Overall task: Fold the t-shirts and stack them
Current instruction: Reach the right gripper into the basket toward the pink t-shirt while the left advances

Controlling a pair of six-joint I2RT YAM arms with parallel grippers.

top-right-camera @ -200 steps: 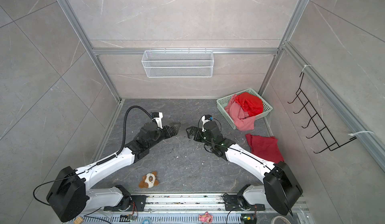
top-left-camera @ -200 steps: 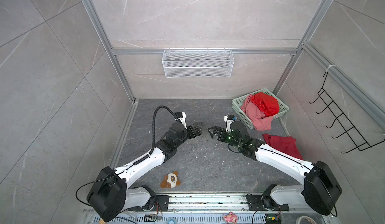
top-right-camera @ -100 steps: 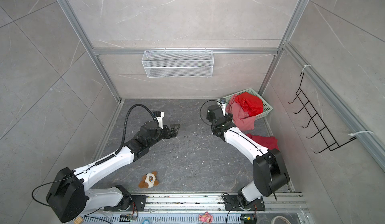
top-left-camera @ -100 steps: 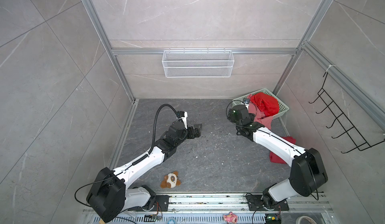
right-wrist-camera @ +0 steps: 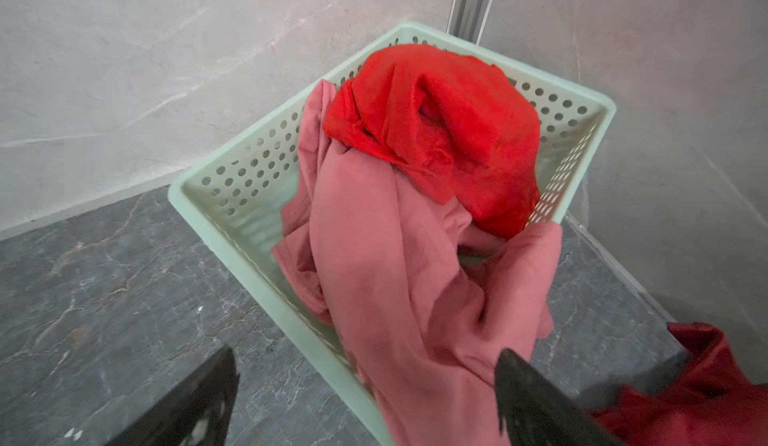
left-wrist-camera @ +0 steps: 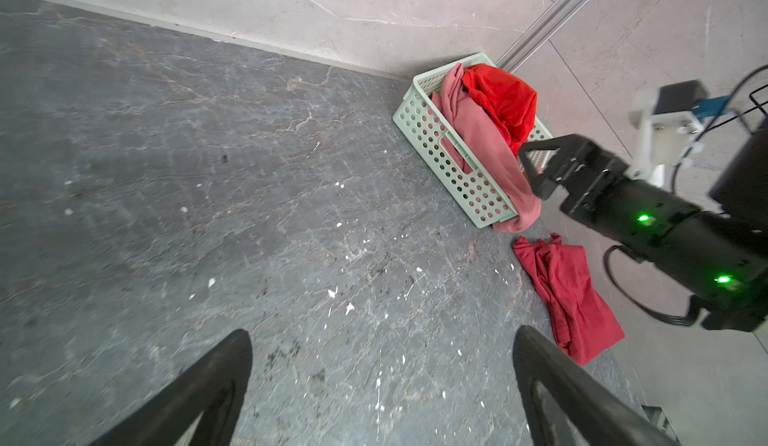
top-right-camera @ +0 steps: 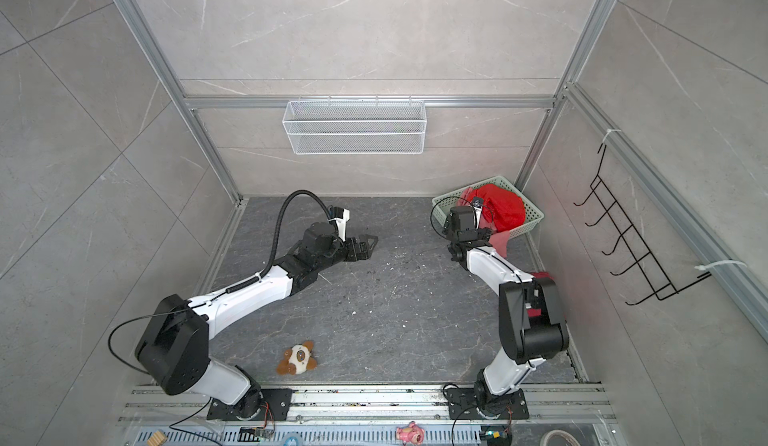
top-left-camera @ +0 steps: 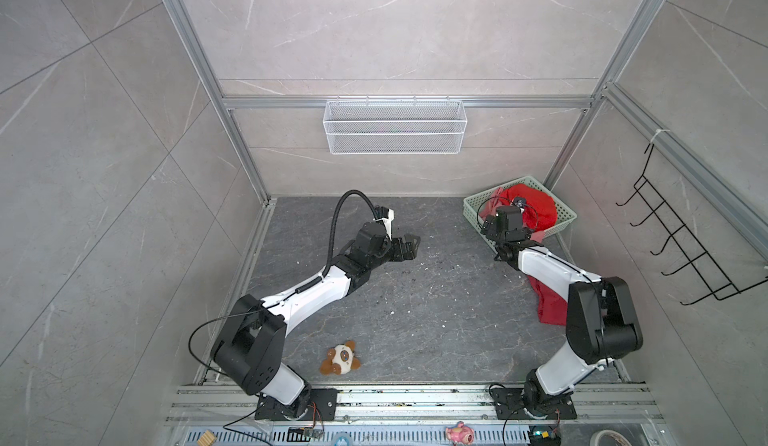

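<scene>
Salmon-pink t-shirt (right-wrist-camera: 395, 278) spills over green basket (right-wrist-camera: 183, 192) rim, upper right in both top views; my right gripper (right-wrist-camera: 365, 354) just swung there from centre, jaws spread over it, pickup next, I judge; left gripper (left-wrist-camera: 382, 332) moving, spread.

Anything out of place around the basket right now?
The salmon-pink cloth t-shirt spills over the rim of the pale green perforated plastic basket onto the grey stone floor; the dark crimson cloth t-shirt lies crumpled beside it.

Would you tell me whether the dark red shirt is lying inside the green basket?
No, the dark red shirt lies crumpled on the floor, outside the basket.
</scene>
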